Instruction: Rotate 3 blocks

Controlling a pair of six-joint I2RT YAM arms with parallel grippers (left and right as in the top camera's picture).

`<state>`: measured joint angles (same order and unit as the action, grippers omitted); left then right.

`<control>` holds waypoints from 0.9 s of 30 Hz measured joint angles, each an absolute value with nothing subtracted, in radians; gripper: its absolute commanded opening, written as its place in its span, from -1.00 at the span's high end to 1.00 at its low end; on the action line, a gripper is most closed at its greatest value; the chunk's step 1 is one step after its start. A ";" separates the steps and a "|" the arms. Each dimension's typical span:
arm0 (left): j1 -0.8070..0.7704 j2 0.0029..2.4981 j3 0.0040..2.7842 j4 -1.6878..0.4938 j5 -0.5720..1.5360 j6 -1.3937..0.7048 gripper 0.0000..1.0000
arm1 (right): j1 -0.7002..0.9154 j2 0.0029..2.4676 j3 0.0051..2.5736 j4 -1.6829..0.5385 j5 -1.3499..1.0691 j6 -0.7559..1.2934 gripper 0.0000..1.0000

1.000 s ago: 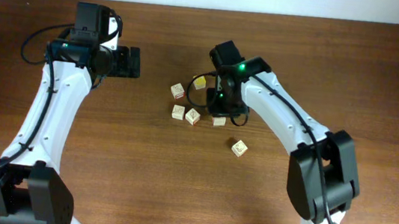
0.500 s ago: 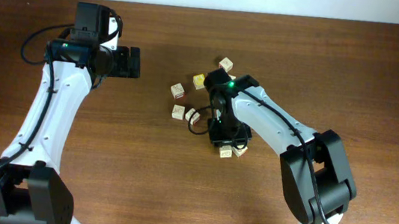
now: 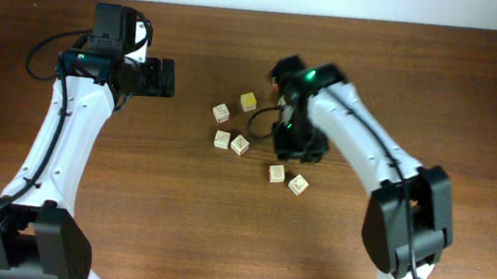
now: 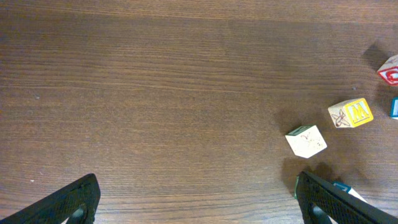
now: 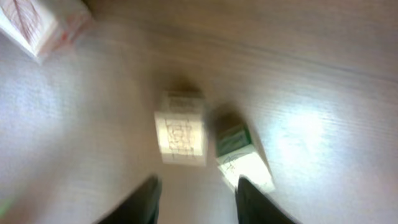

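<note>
Reaching over the middle of the counter (image 3: 480, 81), the right arm holds its hand (image 3: 296, 147) near two blocks (image 3: 277, 173), fingers partly apart with nothing between them. The left hand (image 3: 165, 78) hovers wide open and empty, apart from the other blocks (image 3: 222, 140).

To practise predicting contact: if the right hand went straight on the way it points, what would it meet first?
Probably the pale picture block just ahead of the right hand; blur leaves depth uncertain.
</note>
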<state>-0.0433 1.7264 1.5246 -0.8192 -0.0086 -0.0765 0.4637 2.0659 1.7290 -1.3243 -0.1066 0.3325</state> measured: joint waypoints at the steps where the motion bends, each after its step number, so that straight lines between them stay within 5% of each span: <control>1: -0.043 1.726 1.525 -0.818 -0.009 -0.076 -0.98 | 0.422 2.058 1.806 -1.375 -0.112 0.334 0.24; 7: -0.043 1.726 1.525 -0.817 -0.009 -0.076 -0.98 | 0.407 2.000 1.734 -1.493 -0.066 0.412 0.34; 11: -0.043 1.726 1.528 -0.817 -0.009 -0.076 -0.98 | 0.430 2.002 1.461 -1.309 -0.025 0.321 0.91; 27: -0.043 1.726 1.528 -0.818 -0.009 -0.076 -0.98 | 0.430 2.001 1.303 -1.038 -0.201 0.251 0.92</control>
